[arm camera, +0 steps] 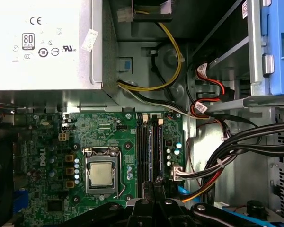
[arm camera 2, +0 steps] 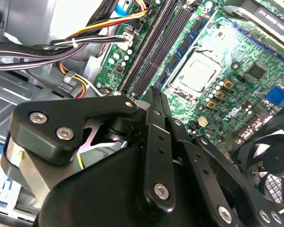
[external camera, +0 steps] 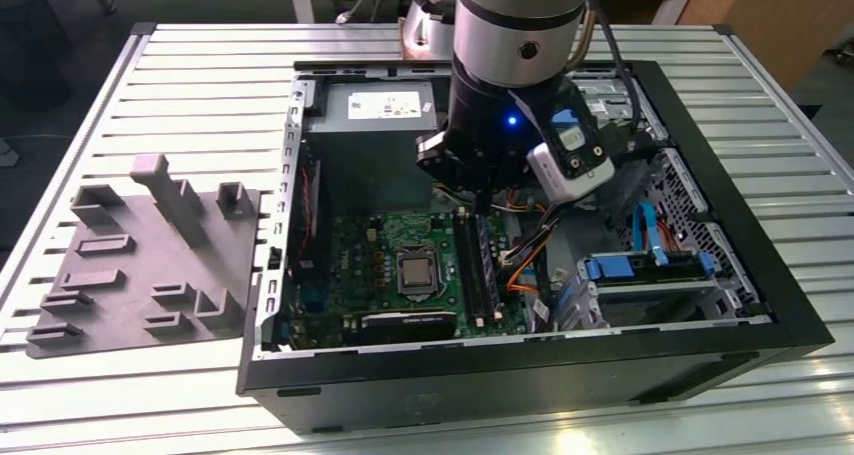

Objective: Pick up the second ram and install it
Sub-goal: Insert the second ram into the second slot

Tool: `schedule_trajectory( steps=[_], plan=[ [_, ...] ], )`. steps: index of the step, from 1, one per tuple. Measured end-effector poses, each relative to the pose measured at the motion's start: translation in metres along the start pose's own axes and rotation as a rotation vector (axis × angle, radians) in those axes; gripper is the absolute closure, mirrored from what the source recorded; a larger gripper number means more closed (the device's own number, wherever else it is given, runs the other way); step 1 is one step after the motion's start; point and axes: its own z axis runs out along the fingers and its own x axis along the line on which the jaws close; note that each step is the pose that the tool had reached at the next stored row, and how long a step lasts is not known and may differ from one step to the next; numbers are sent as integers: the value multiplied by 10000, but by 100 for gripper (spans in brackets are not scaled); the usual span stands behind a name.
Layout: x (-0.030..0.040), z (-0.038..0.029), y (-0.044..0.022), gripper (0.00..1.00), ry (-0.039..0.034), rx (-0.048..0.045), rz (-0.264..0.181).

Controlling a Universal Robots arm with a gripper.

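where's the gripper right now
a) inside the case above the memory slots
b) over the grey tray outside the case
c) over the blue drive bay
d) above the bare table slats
a: in the exterior view the gripper hangs inside the open computer case, over the memory slots beside the processor socket; the grey tray lies outside the case.

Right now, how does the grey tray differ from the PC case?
The tray is grey and low, with upright blocks; the case is black and deep-walled, holding a motherboard. The arm reaches into the case, not the tray. Both lie on the slatted table.
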Motion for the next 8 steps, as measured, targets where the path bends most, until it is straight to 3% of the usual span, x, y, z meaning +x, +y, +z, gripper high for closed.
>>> schedule_trajectory(
  steps=[8],
  plan=[
    [1, 25, -1, 89, 0, 0, 0]
  ],
)
